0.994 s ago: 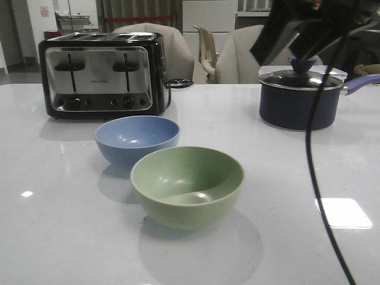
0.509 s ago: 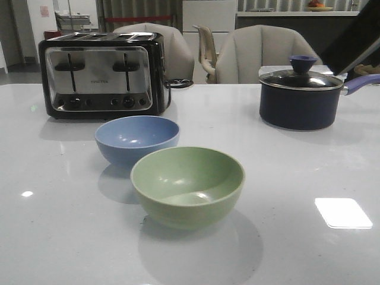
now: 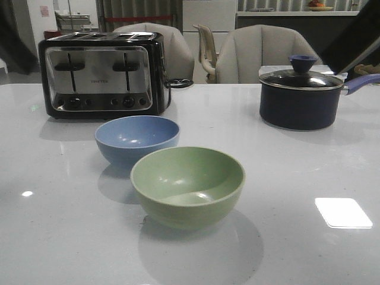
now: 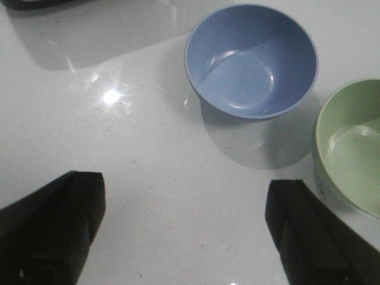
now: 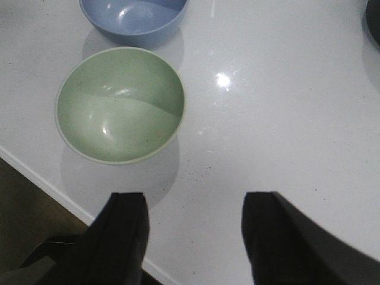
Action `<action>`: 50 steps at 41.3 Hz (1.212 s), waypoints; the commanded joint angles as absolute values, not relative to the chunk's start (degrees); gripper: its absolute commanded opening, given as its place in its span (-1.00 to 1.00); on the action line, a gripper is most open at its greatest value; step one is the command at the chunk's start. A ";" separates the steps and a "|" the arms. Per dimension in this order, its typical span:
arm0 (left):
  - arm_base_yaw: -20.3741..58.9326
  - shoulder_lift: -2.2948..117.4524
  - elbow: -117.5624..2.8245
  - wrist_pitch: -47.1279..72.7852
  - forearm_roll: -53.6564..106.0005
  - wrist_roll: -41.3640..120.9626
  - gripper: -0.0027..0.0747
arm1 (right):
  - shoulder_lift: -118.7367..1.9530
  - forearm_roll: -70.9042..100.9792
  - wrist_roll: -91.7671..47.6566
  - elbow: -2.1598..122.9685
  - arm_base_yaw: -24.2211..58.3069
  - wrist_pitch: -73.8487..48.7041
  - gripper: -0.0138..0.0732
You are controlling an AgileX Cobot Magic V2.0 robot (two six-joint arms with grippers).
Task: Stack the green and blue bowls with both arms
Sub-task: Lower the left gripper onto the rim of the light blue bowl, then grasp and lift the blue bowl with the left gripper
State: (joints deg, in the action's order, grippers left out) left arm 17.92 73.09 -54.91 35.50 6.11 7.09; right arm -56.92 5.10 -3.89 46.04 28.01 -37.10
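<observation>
The pale green bowl (image 3: 187, 185) stands upright on the white table, nearest the front. The light blue bowl (image 3: 136, 139) stands just behind it to the left, close but apart. Both are empty. In the left wrist view my left gripper (image 4: 184, 231) is open and empty above bare table, short of the blue bowl (image 4: 250, 59) and the green bowl (image 4: 350, 148). In the right wrist view my right gripper (image 5: 193, 237) is open and empty over the table's front edge, beside the green bowl (image 5: 119, 104), with the blue bowl (image 5: 133, 18) beyond it.
A chrome and black toaster (image 3: 101, 74) stands at the back left. A dark lidded saucepan (image 3: 300, 98) with a purple-blue handle stands at the back right. Dark arm parts show at the top left (image 3: 13, 38) and top right (image 3: 356, 38) corners. Chairs stand behind the table.
The right arm has drawn back toward the upper right, and its dangling cable is out of the front view. A dark part of the left arm has come in at the top left. The bowls have not moved.
</observation>
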 commanded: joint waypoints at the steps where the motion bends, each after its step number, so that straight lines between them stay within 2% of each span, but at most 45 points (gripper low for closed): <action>1: 19.07 80.19 -61.94 33.33 6.75 7.23 0.63 | -55.93 4.77 -3.99 47.53 27.89 -34.01 0.41; 16: 19.05 108.25 -85.46 41.39 6.75 7.23 0.63 | -55.93 4.77 -3.99 47.53 27.89 -34.01 0.41; 27: 19.05 116.70 -94.41 41.92 6.97 7.23 0.61 | -55.93 4.77 -3.99 47.53 27.89 -34.01 0.41; 30: 19.05 116.70 -94.57 40.99 6.97 7.23 0.47 | -55.93 4.77 -3.99 47.53 27.89 -34.01 0.41; 35: 19.05 116.70 -94.67 41.10 6.97 7.23 0.04 | -55.93 4.77 -3.99 47.53 27.89 -34.01 0.41; 44: 19.05 116.70 -94.67 41.95 6.51 7.23 -0.57 | -55.93 4.77 -3.99 47.53 27.89 -34.01 0.41; 47: 19.05 116.48 -94.67 42.05 6.39 7.23 -0.68 | -55.93 4.77 -3.99 47.53 27.89 -34.01 0.41; 50: 19.05 115.62 -94.67 42.39 5.60 7.23 -0.67 | -55.93 4.77 -3.99 47.53 27.89 -34.01 0.41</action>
